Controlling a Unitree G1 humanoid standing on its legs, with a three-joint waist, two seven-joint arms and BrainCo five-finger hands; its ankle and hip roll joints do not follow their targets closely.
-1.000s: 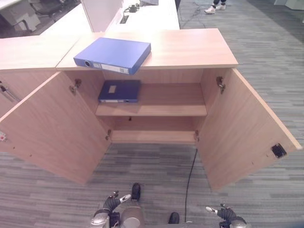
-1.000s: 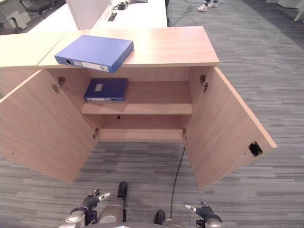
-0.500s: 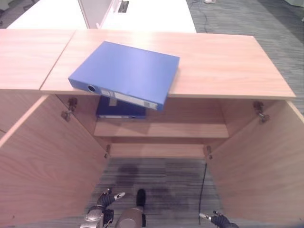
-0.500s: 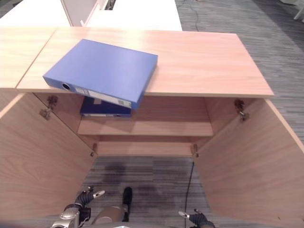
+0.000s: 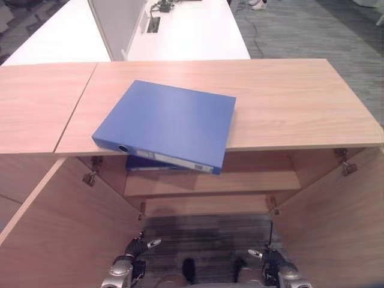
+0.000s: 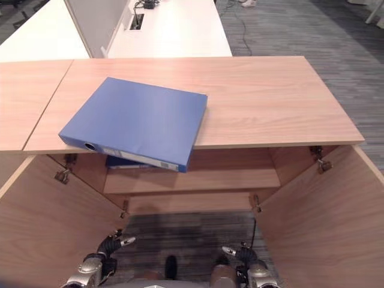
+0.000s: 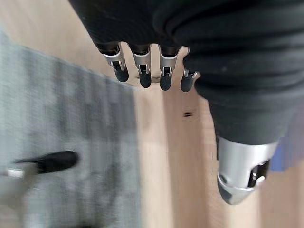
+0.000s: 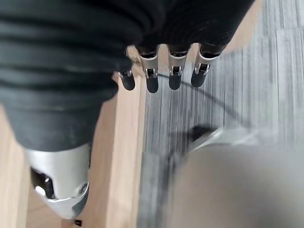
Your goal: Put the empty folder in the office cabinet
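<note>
A blue folder [image 5: 168,125] lies flat on the wooden cabinet top [image 5: 288,102], its spine corner jutting over the front edge. Beneath it a second blue folder [image 5: 150,165] rests on the upper shelf [image 5: 252,183] at the left. Both cabinet doors stand open. My left hand [image 5: 137,249] hangs low before the cabinet at the lower left, fingers relaxed and holding nothing. My right hand [image 5: 269,259] hangs low at the lower right, open too. The wrist views show each hand's fingers [image 7: 142,71] [image 8: 161,76] straight near a wooden edge.
The open left door [image 5: 66,228] and open right door [image 5: 342,222] flank me closely. A white desk [image 5: 186,30] with a divider panel stands behind the cabinet. A neighbouring wooden top [image 5: 36,102] adjoins on the left. Grey carpet lies below.
The camera has moved closer and higher over the cabinet, so the top now hides more of the shelves. Both hands stay low and empty.
</note>
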